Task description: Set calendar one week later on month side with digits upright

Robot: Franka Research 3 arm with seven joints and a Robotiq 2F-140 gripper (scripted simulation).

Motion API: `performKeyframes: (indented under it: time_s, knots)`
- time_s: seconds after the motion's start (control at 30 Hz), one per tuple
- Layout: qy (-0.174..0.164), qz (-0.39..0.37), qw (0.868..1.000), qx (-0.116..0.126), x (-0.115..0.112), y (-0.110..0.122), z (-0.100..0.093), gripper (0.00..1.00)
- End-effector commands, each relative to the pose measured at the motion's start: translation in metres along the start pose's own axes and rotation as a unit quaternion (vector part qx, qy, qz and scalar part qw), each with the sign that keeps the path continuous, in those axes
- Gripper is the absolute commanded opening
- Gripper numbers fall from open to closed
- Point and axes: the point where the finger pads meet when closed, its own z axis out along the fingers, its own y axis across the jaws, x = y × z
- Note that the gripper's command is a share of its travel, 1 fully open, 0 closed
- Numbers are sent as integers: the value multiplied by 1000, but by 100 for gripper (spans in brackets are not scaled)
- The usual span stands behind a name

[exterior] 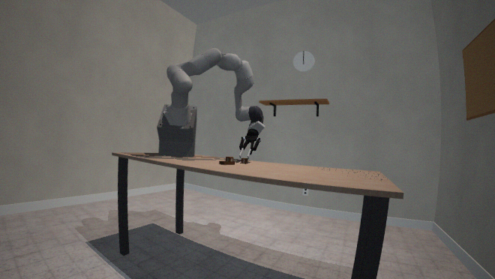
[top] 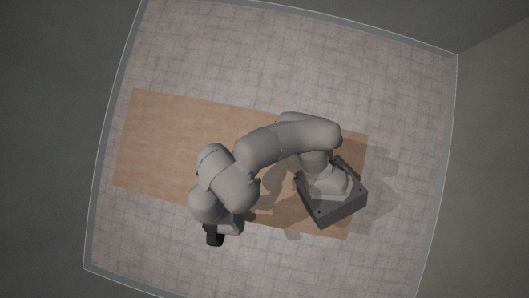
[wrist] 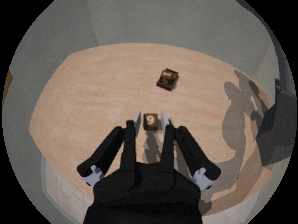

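A small brown cube with a white digit face on top stands alone on the wooden table. The low dark tray lies a short way beyond it, with the other cube in it. My gripper hangs tilted just above the lone cube. Its fingers are partly narrowed but apart, and in the wrist view a fingertip shows on each side of the cube. Nothing is held. In the overhead view the arm hides the cubes and the tray.
The robot's grey base block stands at one end of the table. The table edge runs close to the gripper's side. A wall shelf and a clock hang behind.
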Motion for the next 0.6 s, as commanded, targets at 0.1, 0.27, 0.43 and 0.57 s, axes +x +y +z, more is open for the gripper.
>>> performKeyframes:
  time_s: [0.1, 0.27, 0.43, 0.57]
  knots:
    - [-3, 5, 1000, 2, -9, -3, 7, 29]
    - [-3, 5, 1000, 2, -13, -3, 12, 29]
    - [-3, 5, 1000, 2, -17, -3, 15, 29]
    - [-3, 5, 1000, 2, -17, -3, 16, 29]
